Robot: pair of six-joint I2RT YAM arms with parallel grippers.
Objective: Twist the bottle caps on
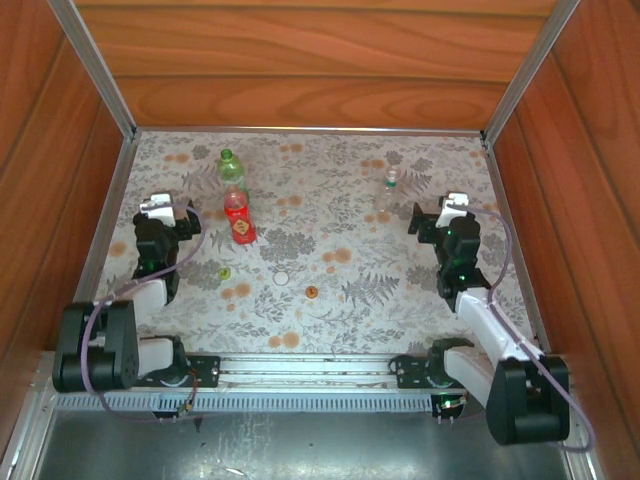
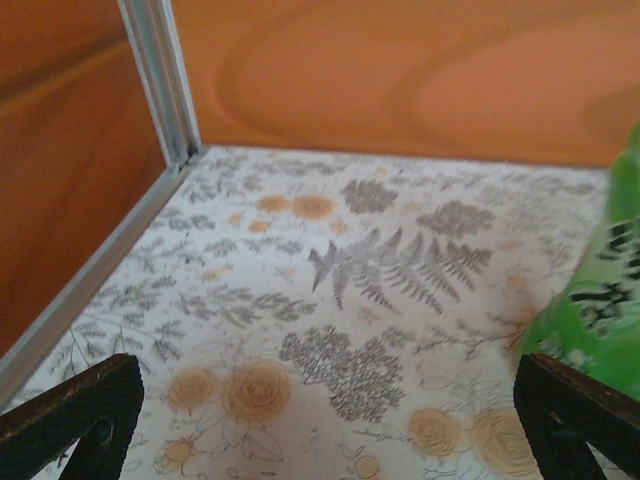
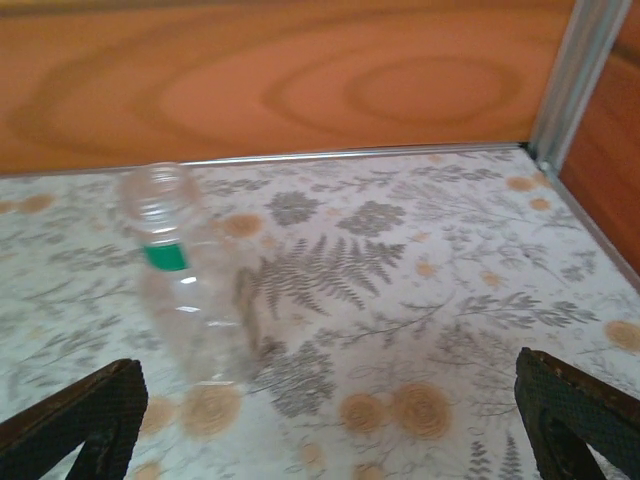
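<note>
Top external view: wood-panelled walls (image 1: 300, 70) and aluminium corner posts (image 1: 95, 60) box in a surface (image 1: 400, 300) covered by a floral cloth. At 9 o'clock the left hand (image 1: 160, 205) hovers with its fingers spread wide, holding nothing. At its 2 o'clock stands the green bottle (image 1: 231, 170), and the red bottle (image 1: 239, 218) stands just at that one's 6 o'clock; whether they touch I cannot tell. Nearer 6 o'clock three loose caps lie apart on the cloth in a line: green cap (image 1: 224, 271), white cap (image 1: 281, 278), orange cap (image 1: 311, 292). At 1 o'clock of the centre the clear bottle (image 1: 391, 185) stands upright, its mouth bare in the right wrist view. At 3 o'clock the right hand (image 1: 445, 208) is opened wide and empty, with the clear bottle at its 10 o'clock.
</note>
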